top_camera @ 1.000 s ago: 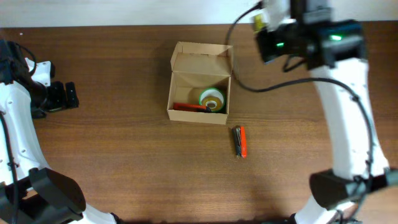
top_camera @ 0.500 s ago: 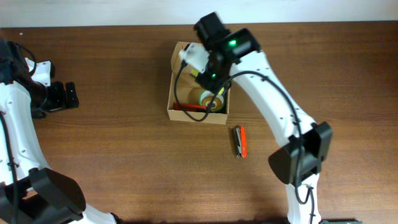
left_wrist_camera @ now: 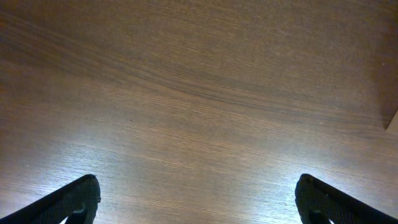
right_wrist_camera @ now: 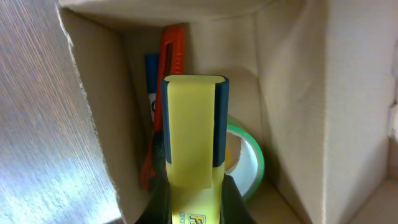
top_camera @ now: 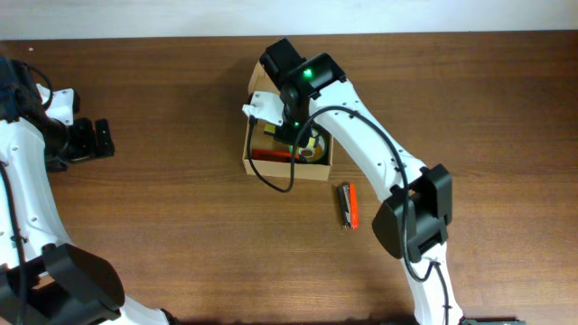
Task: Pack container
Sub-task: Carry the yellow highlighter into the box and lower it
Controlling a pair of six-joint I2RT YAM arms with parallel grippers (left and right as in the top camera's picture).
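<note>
The container [top_camera: 287, 171], a small brown cardboard box with its flap lid open at the back, stands mid-table. My right gripper [top_camera: 292, 134] is held above it, shut on a yellow and dark blue marker-like item [right_wrist_camera: 193, 124]. In the right wrist view the gripper [right_wrist_camera: 193, 194] holds this item above a green tape roll [right_wrist_camera: 250, 163], an orange cutter [right_wrist_camera: 171, 56] and a blue item [right_wrist_camera: 151, 73] inside the box [right_wrist_camera: 292, 93]. My left gripper [top_camera: 97, 138] is open and empty at the far left, over bare wood [left_wrist_camera: 199, 202].
An orange and black tool [top_camera: 349, 205] lies on the table to the front right of the box. The right arm spans from the front edge up over the box. A pale wall edge runs along the back.
The right arm swung from the back right over to the box and lowered its gripper with the yellow item to above it. The left arm has not moved.
</note>
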